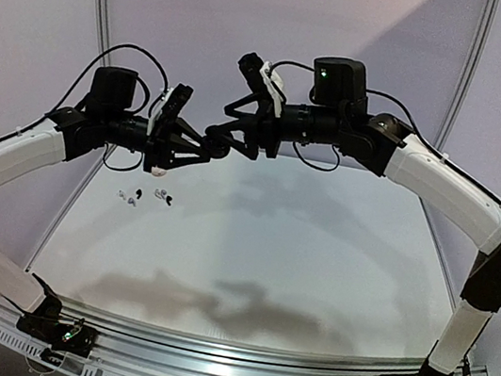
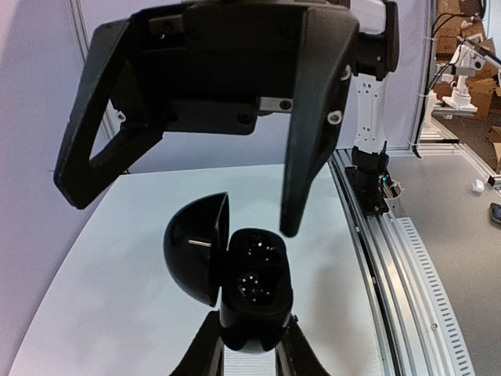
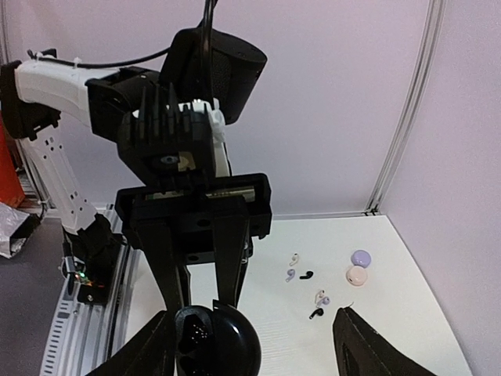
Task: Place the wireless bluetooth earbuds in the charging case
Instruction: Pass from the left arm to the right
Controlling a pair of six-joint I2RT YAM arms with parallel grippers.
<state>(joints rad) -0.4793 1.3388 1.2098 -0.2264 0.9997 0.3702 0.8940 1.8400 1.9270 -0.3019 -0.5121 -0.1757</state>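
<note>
We are looking down at the pale counter (image 1: 269, 248), and the left arm (image 1: 7, 159) and right arm (image 1: 442, 185) are both reaching up over its far side, meeting nose to nose in the air. The left pincer (image 3: 205, 309) is clenching the base of the black case (image 2: 254, 294), holding it off the counter with the lid hanging open to one side. The right pincer (image 2: 184, 211) is standing released, jaws wide, one fingertip hovering just above the open case and gripping nothing. We are not making out whether the wells are holding anything. Down on the counter a lavender puck (image 3: 361, 256) and a peach puck (image 3: 357, 275) are sitting just beside each other. The earbuds (image 3: 291, 274) are lying loose on the counter near them, some black, some pale, well apart from the case.
</note>
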